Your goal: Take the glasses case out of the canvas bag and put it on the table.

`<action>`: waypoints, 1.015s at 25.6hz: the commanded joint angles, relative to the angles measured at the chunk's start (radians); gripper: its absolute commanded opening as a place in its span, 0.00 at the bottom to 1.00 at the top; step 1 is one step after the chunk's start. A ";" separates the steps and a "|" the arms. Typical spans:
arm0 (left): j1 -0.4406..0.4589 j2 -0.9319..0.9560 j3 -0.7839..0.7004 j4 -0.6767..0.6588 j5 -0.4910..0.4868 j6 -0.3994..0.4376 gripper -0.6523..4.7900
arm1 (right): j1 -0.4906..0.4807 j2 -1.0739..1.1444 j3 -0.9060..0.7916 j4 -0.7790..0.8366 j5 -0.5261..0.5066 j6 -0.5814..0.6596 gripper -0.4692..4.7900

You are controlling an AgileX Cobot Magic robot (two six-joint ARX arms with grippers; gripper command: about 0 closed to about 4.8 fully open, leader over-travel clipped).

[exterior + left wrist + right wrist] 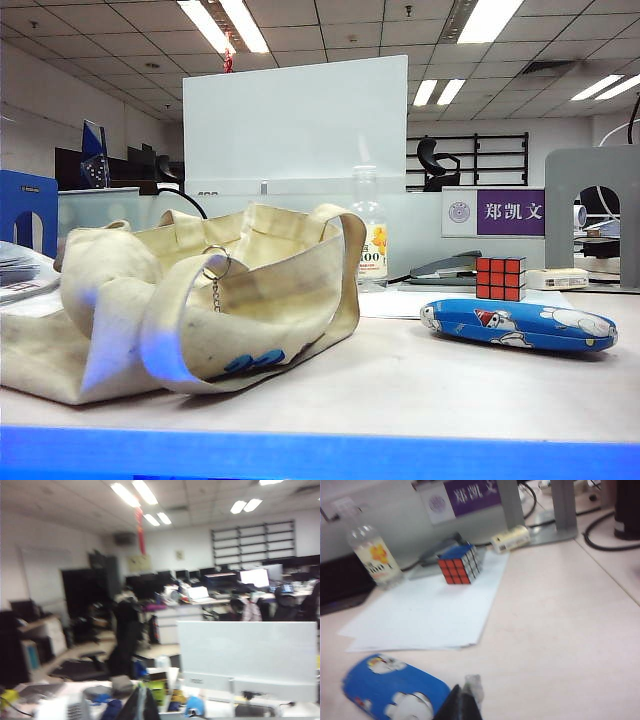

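The blue glasses case (520, 325) with white cartoon animals lies flat on the table (400, 375), right of the canvas bag (190, 300), which slumps open with its straps drooping. No arm shows in the exterior view. In the right wrist view the case (390, 692) lies just beside my right gripper (461, 705), whose dark fingers are pressed together with nothing between them. My left gripper (141, 705) is shut and empty too; it points out across the office, away from the table, and neither case nor bag shows in that view.
A red-faced Rubik's cube (500, 278) stands on white paper (430, 610) behind the case. A clear bottle (370, 235) stands by the bag. A nameplate (495, 212), a stapler (450, 268) and cables lie further back. Papers (20, 275) sit at the far left.
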State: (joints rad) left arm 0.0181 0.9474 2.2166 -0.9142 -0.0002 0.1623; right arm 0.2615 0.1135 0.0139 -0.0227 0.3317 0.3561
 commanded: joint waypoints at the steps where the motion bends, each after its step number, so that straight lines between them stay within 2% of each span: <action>1: -0.029 -0.013 -0.006 -0.110 0.065 0.061 0.11 | -0.040 -0.003 0.003 0.034 -0.063 -0.076 0.08; 2: -0.047 -0.013 -0.025 -0.119 0.146 0.056 0.11 | -0.053 -0.003 0.003 0.035 -0.074 -0.076 0.08; 3: -0.061 -0.013 -0.050 -0.119 0.159 0.039 0.11 | -0.063 -0.002 0.002 0.034 -0.072 -0.077 0.08; 5: -0.072 -0.027 -0.140 -0.154 0.106 0.052 0.11 | -0.077 -0.003 -0.002 0.023 -0.069 -0.076 0.08; 7: -0.072 -0.071 -0.290 -0.138 0.141 0.046 0.11 | -0.080 -0.003 -0.002 0.019 -0.060 -0.071 0.08; 9: -0.071 -0.156 -0.513 -0.010 0.135 0.003 0.11 | -0.079 -0.005 -0.002 0.018 -0.064 -0.069 0.08; 11: -0.071 -0.278 -0.813 0.202 0.131 -0.111 0.11 | -0.079 -0.005 -0.002 0.003 -0.061 -0.069 0.08; 14: -0.071 -0.424 -1.178 0.406 0.102 -0.193 0.11 | -0.079 -0.005 -0.002 -0.012 -0.063 -0.069 0.08; 17: -0.071 -0.492 -1.378 0.513 0.102 -0.234 0.11 | -0.079 -0.006 -0.002 -0.011 -0.062 -0.069 0.08; 22: -0.063 -0.535 -1.621 0.680 0.056 -0.257 0.11 | -0.079 -0.006 -0.002 -0.011 -0.062 -0.069 0.08; 26: -0.057 -0.535 -1.808 0.832 0.038 -0.309 0.11 | -0.079 -0.006 -0.002 -0.011 -0.063 -0.069 0.08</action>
State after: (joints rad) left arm -0.0444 0.4129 0.4477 -0.1539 0.0429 -0.1200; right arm 0.1818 0.1085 0.0101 -0.0460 0.2676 0.2844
